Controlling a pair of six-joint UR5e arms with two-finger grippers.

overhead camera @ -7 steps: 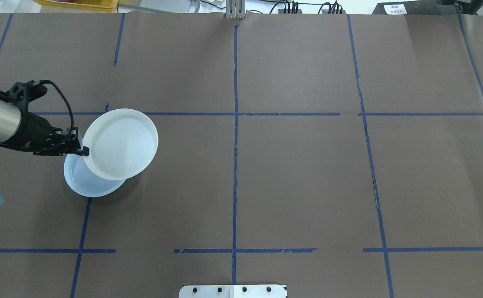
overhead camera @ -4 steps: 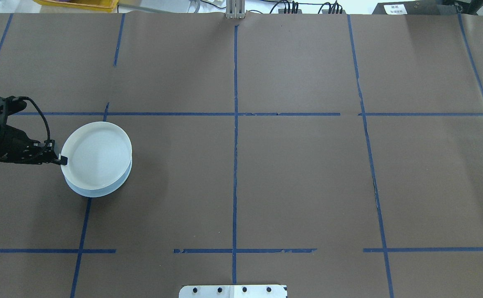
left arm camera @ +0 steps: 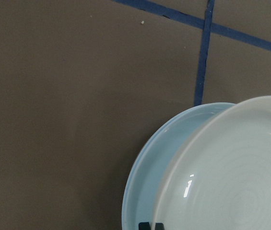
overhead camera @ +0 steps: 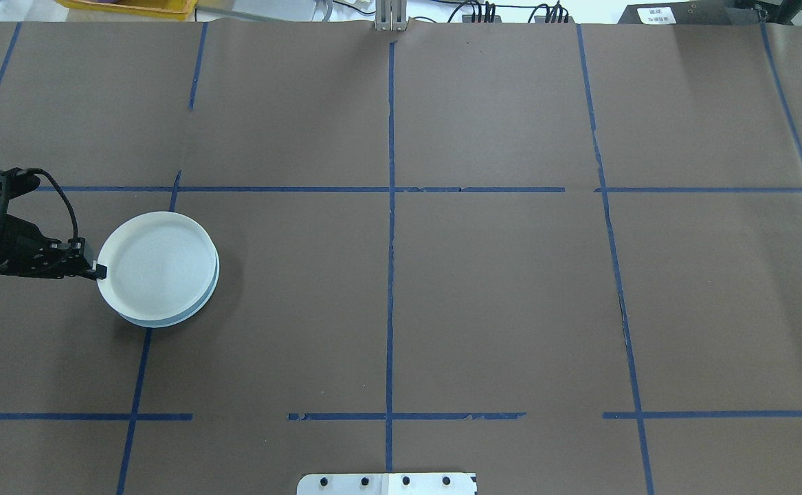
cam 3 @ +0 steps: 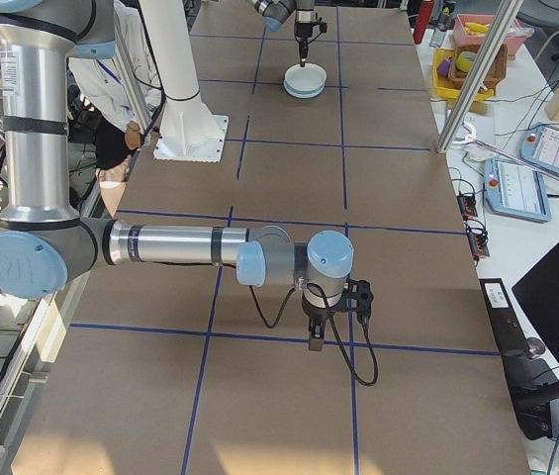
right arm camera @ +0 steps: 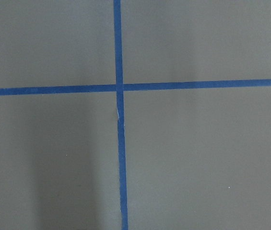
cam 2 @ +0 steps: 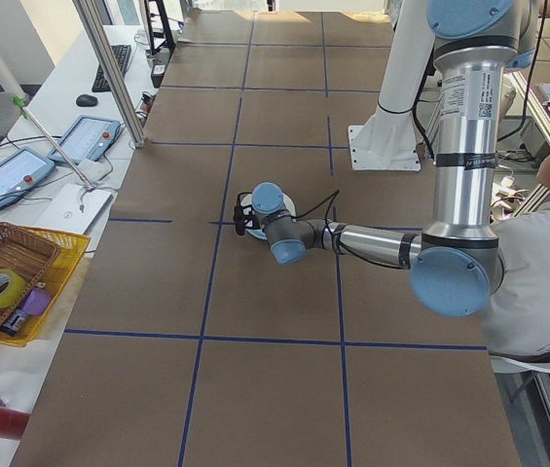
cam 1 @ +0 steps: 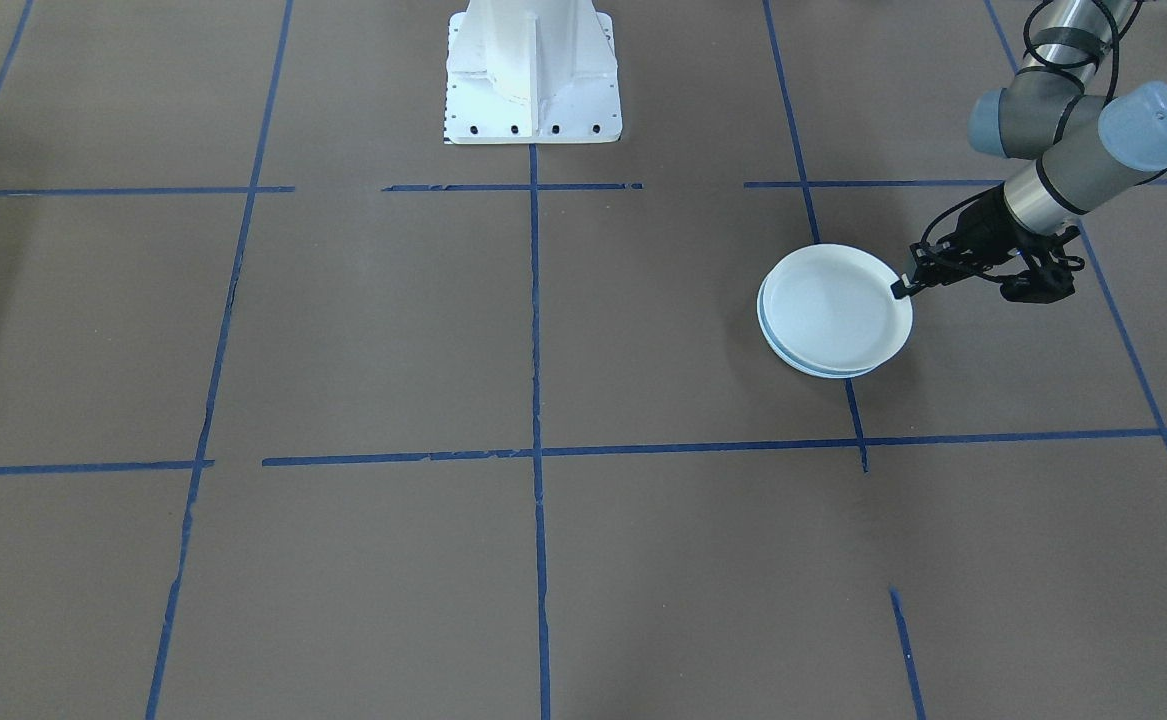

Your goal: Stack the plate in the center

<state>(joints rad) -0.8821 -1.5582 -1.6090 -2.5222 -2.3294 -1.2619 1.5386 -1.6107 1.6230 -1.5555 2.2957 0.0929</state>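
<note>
On the table's left side lies the pale-blue plate point(overhead camera: 167, 322) point(cam 1: 813, 371) point(left arm camera: 145, 191). A whiter plate point(overhead camera: 157, 265) point(cam 1: 833, 305) point(left arm camera: 231, 177) with faint concentric rings is held just over it, shifted slightly off centre. My left gripper point(overhead camera: 100, 271) point(cam 1: 900, 290) point(left arm camera: 152, 225) is shut on the whiter plate's rim, its fingertips pinched together at the edge. The right gripper point(cam 3: 316, 341) shows only in the exterior right view, pointing down over bare brown paper, and I cannot tell whether it is open or shut.
Blue tape lines point(overhead camera: 390, 206) divide the brown table cover into squares. The white robot base point(cam 1: 533, 75) stands at the table's near edge. A person point(cam 2: 547, 253) sits beside the robot. A yellow tray with a basket point(cam 2: 12, 282) and tablets point(cam 2: 85, 138) lie off the table's far side.
The left gripper carried the whiter plate left and down. It went from tilted above the pale-blue plate to slightly tilted just over it.
</note>
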